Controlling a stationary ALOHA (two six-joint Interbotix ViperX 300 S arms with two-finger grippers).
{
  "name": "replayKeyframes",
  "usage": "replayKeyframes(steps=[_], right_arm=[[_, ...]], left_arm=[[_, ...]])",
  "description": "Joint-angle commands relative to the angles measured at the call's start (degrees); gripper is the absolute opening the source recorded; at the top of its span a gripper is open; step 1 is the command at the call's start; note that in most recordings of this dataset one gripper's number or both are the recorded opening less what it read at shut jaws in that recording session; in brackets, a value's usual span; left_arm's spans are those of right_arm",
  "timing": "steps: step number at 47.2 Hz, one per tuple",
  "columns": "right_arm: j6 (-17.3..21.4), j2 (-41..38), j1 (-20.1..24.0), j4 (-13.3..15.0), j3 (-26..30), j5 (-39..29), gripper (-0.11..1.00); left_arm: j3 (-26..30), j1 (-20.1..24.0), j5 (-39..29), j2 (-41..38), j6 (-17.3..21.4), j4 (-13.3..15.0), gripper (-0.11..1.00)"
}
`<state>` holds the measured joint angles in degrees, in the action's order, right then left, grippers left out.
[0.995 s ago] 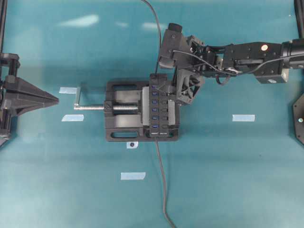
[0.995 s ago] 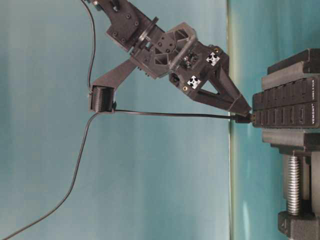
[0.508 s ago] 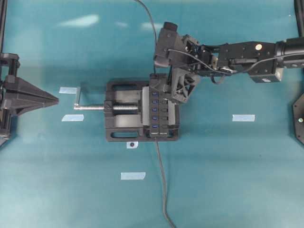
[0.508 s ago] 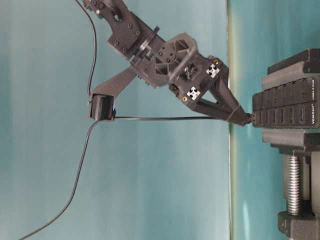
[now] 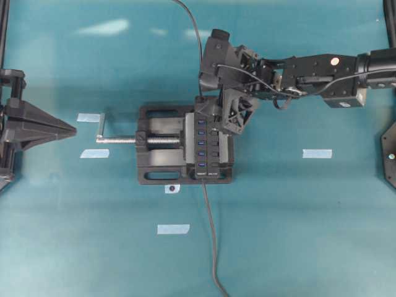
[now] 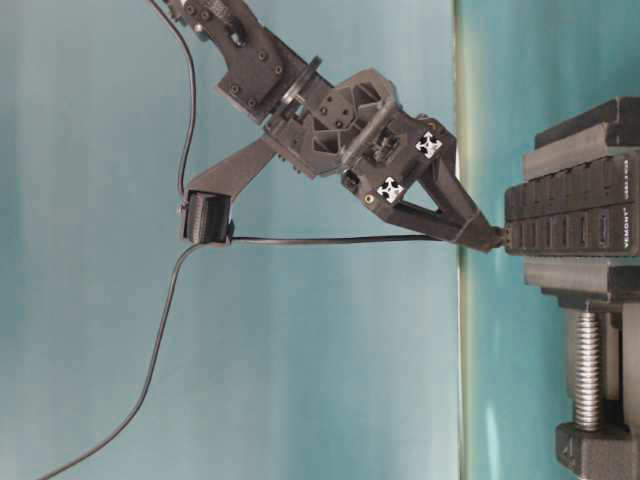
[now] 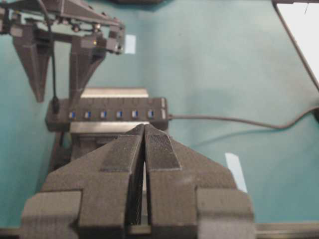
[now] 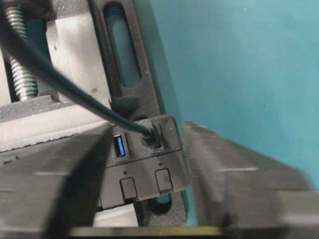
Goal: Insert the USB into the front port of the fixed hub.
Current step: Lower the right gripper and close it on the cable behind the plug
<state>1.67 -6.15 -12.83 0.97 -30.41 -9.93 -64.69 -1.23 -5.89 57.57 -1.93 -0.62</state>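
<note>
Starting at the right end effector [image 8: 149, 164]: in its wrist view its fingers stand spread on either side of the end of the fixed hub [image 5: 205, 143], with a clear gap to the USB [image 8: 151, 137], so we read it as open and not gripping anything. The plug itself sits in the end port, right next to a free blue port, with its cable [image 8: 60, 87] arching away up-left. So the insertion looks basically done to us; what's left is probably just backing the arm off without snagging that cable.

The left end effector [image 7: 145, 130] is parked well away at the desk's left edge, fingers pressed together, holding nothing.

The hub is clamped in the black vise [image 5: 162, 144] in the middle of the teal desk [image 5: 297, 235].

What we can't tell: whether the plug is seated fully, since the socket mouth is dark and the fingers are blurred in the wrist view. From overhead, the arm covers that end of the hub completely. From table level, the fingertips overlap the plug, so contact there is unclear.
</note>
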Motion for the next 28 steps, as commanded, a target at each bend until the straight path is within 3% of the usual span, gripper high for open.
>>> replayKeyframes(steps=[1, 8, 12, 28], right_arm=[[-0.2, 1.0, 0.4, 0.1, 1.6, 0.5, 0.38], [0.1, 1.6, 0.4, 0.0, 1.8, 0.4, 0.13], [0.2, 2.1, 0.4, -0.3, 1.8, 0.4, 0.06], [0.3, 3.1, 1.6, -0.5, 1.9, 0.4, 0.05]], left_arm=[[1.1, 0.0, 0.6, -0.3, -0.1, -0.2, 0.0], [1.1, 0.0, 0.6, -0.1, -0.1, -0.2, 0.0], [1.2, 0.0, 0.6, 0.0, -0.1, -0.1, 0.0], [1.2, 0.0, 0.6, 0.5, -0.2, -0.1, 0.0]])
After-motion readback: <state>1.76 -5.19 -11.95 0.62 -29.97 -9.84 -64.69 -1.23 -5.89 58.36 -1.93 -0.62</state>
